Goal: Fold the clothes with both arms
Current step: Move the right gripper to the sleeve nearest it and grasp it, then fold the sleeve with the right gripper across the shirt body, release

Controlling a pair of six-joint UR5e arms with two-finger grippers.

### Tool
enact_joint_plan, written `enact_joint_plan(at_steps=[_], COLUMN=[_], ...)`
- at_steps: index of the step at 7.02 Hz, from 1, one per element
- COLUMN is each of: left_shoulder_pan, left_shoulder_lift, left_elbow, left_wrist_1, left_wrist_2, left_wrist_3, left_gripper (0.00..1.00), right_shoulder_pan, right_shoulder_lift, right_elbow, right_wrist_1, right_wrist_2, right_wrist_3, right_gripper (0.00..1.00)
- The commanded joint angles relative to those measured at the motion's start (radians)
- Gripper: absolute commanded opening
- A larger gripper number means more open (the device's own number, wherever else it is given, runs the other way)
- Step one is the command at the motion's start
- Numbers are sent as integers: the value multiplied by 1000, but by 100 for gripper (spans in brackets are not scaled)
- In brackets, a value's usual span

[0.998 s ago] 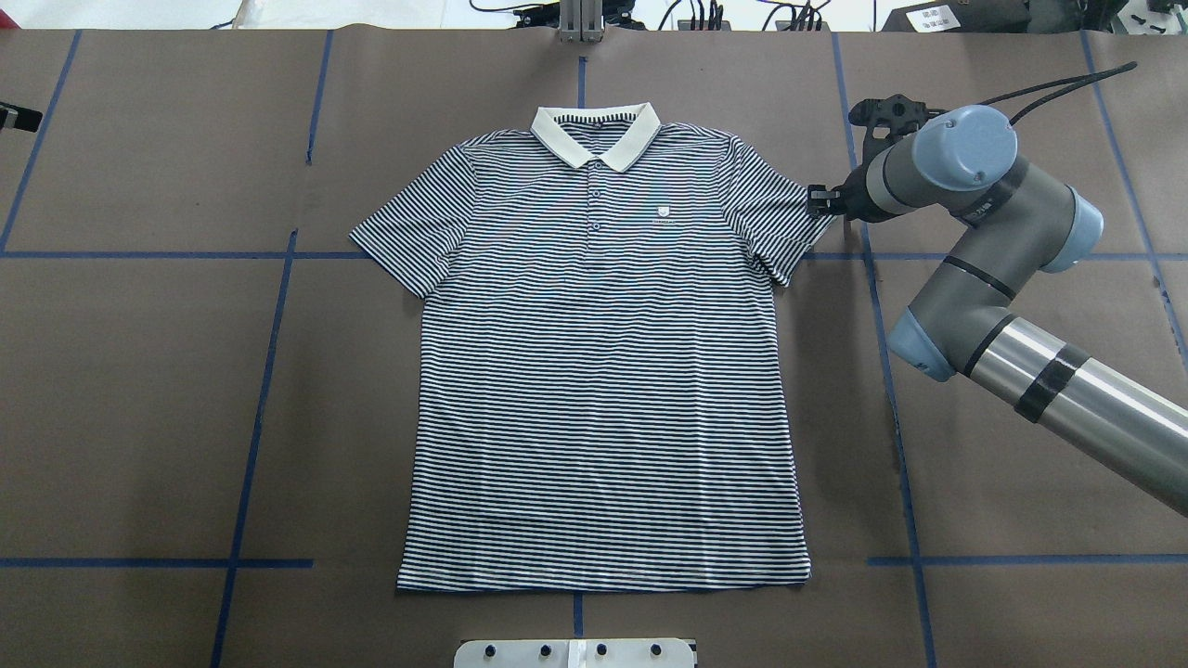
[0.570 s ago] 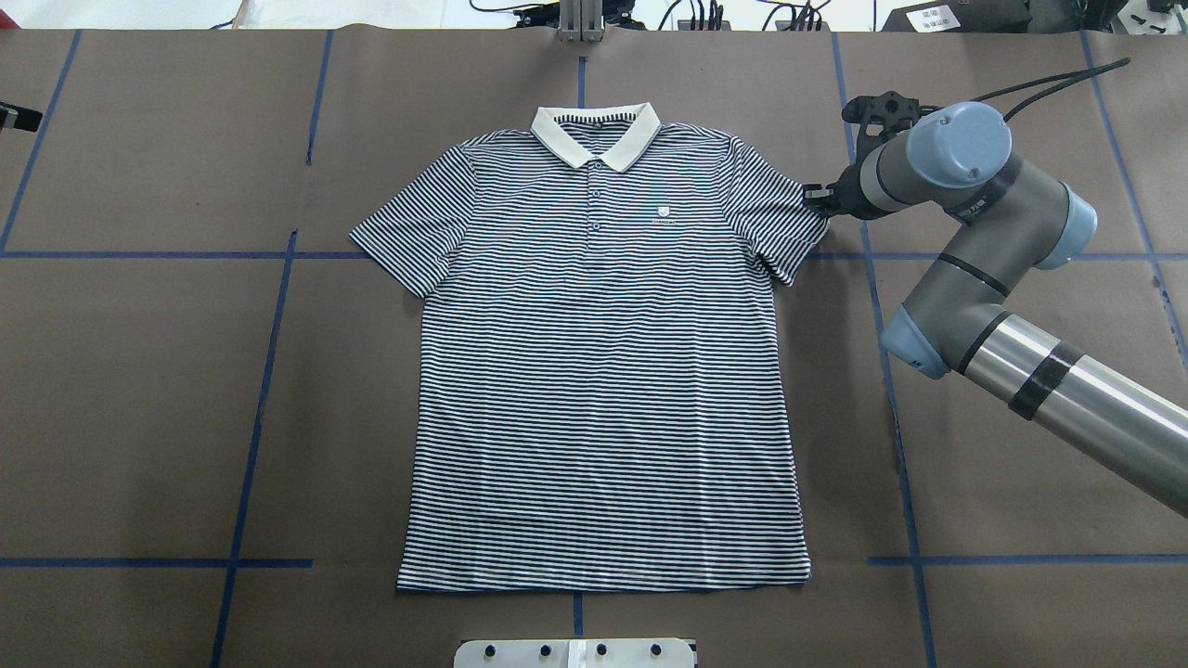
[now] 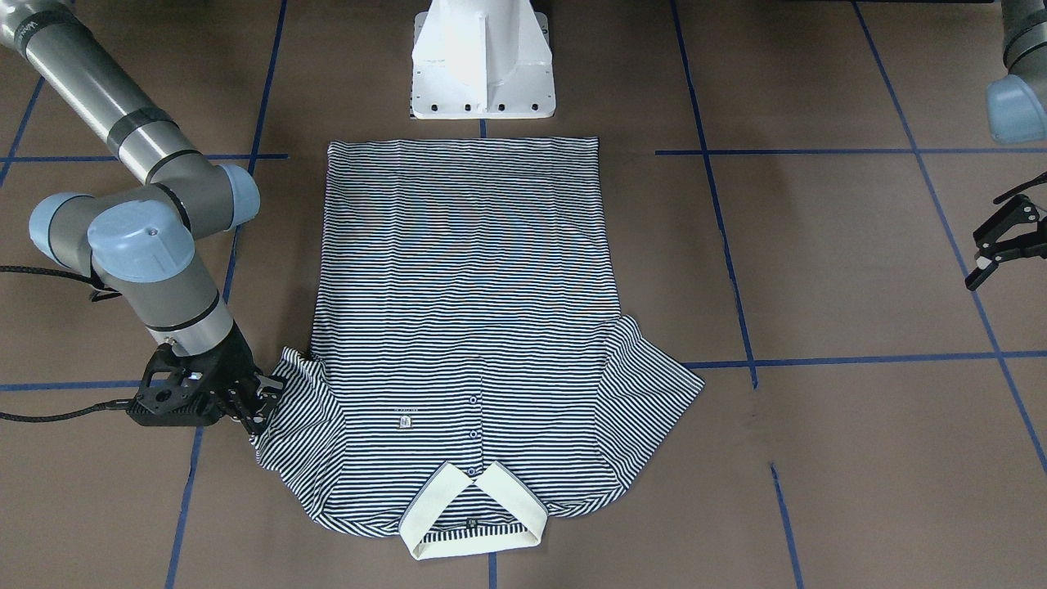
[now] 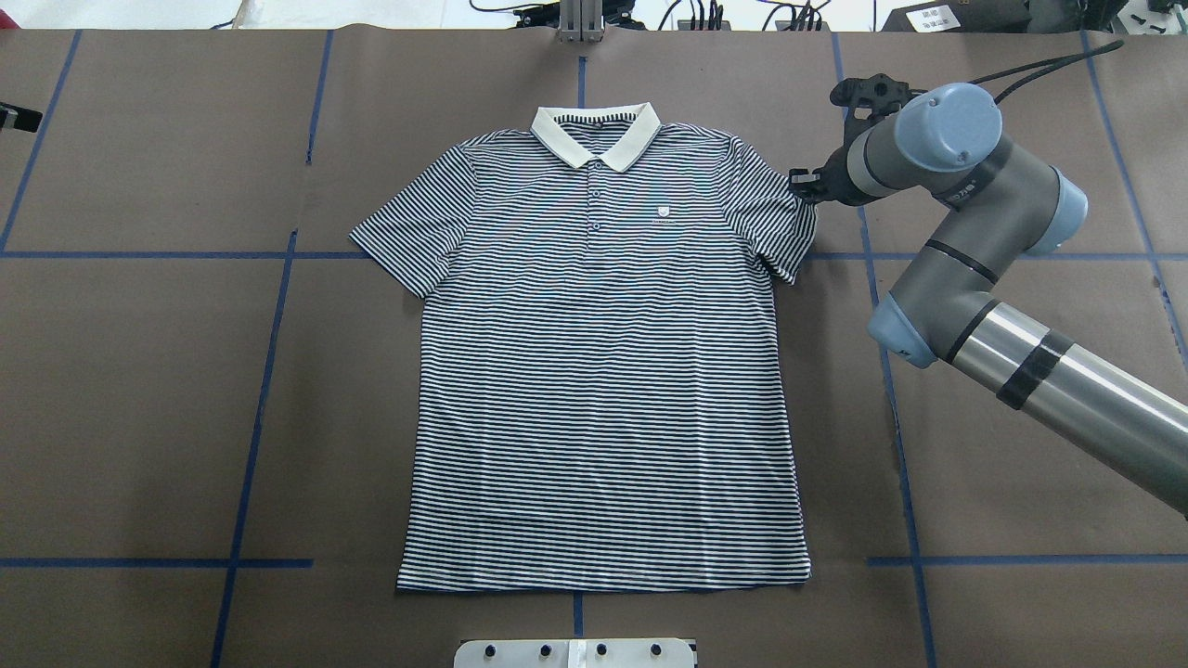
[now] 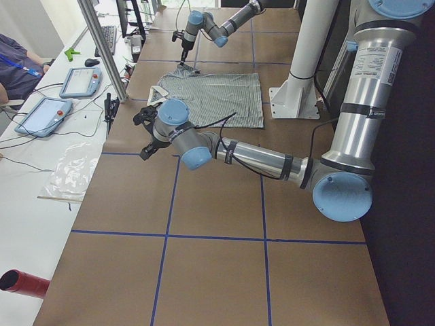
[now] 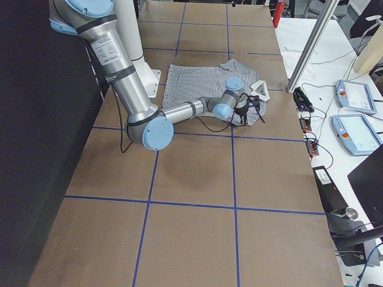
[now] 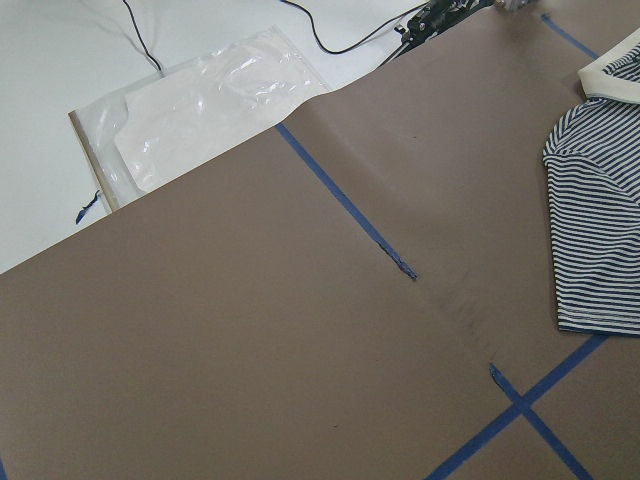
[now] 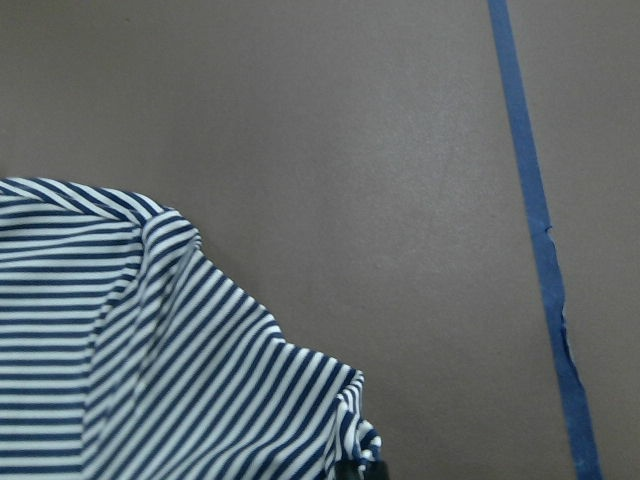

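Pinching one sleeve [image 4: 775, 223] of the finely striped polo shirt [image 4: 603, 390] at upper right, the right gripper [image 4: 800, 183] holds fabric; left gripper [image 3: 999, 243] gapes; chest logo [image 4: 663, 213] unreadable.

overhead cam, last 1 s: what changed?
The right gripper, pinching the polo shirt by its right-side sleeve, slid inward and away from the robot, toward the collar. It dragged the sleeve's edge in with it, so the edge now bunches. The sleeve was newly grasped; nothing was released. The shirt's body, collar and left-side sleeve lie as before.
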Motion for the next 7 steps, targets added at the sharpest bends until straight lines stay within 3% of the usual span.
enact_joint_plan(at_steps=[1,4,6,7], left_shoulder_pan=[0,0,0,0], left_shoulder_lift=[1,1,1,1], left_elbow=[1,4,4,6], left_wrist_1=[-1,1,1,1], left_wrist_2=[1,2,2,2], left_wrist_3=[1,-1,-1,-1], left_gripper=[100,100,100,100], right_shoulder_pan=[-113,-212,-220,-226], right_shoulder_lift=[177,394,388,381], right_elbow=[1,-256,-259,-259], right_wrist_1=[-224,-242,-239,-236], right_wrist_2=[-186,-353,-353,-362], right_wrist_3=[223,419,410,383], right_gripper=[0,0,0,99])
